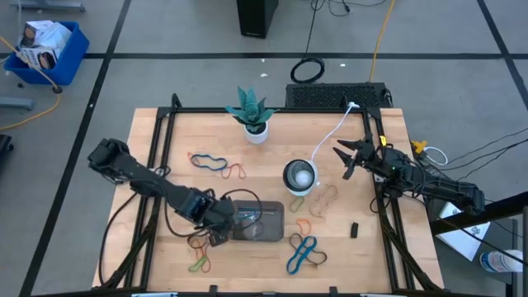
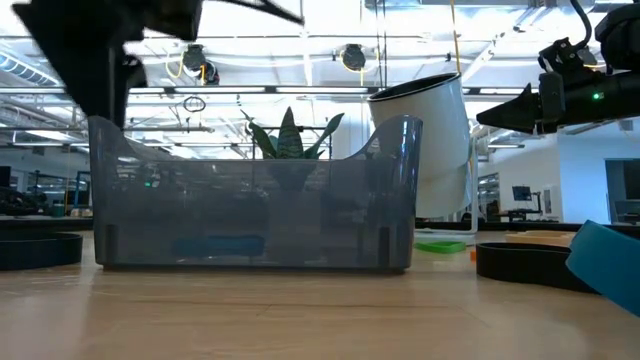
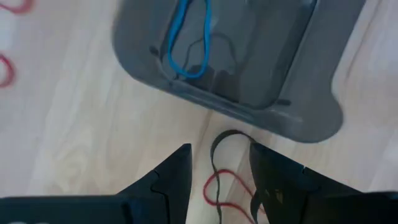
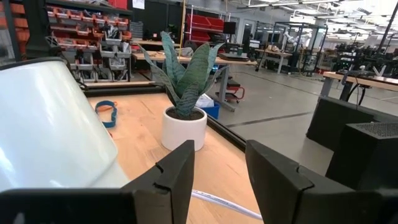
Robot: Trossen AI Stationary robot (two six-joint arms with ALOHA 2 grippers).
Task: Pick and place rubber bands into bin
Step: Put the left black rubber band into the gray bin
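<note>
A: Left hand (image 1: 216, 221) is low at the bin's (image 1: 276, 233) left end, lower centre of the high view, fingers parted narrowly. A dark brown rubber band (image 3: 225, 163) sits in the gap between them, a red one (image 3: 229, 186) looping just under it on the wood.

B: And the bin itself?

A: Dark grey, shallow, rounded corners. In the left wrist view a blue band (image 3: 188, 38) already lies inside it.

B: Loose bands elsewhere?

A: Plenty across the surface (image 1: 157, 148). A blue loop (image 1: 209, 162) with a red-orange one (image 1: 238, 172) left of centre, tan loops (image 1: 323, 198) by the white bowl (image 1: 299, 176), a blue tangle (image 1: 303, 252) at lower right, greenish ones (image 1: 200, 265) at lower left.

B: Right hand?

A: The right hand (image 1: 346, 157) hovers at centre right, beside the bowl, fingers partly open, holding nothing.
</note>
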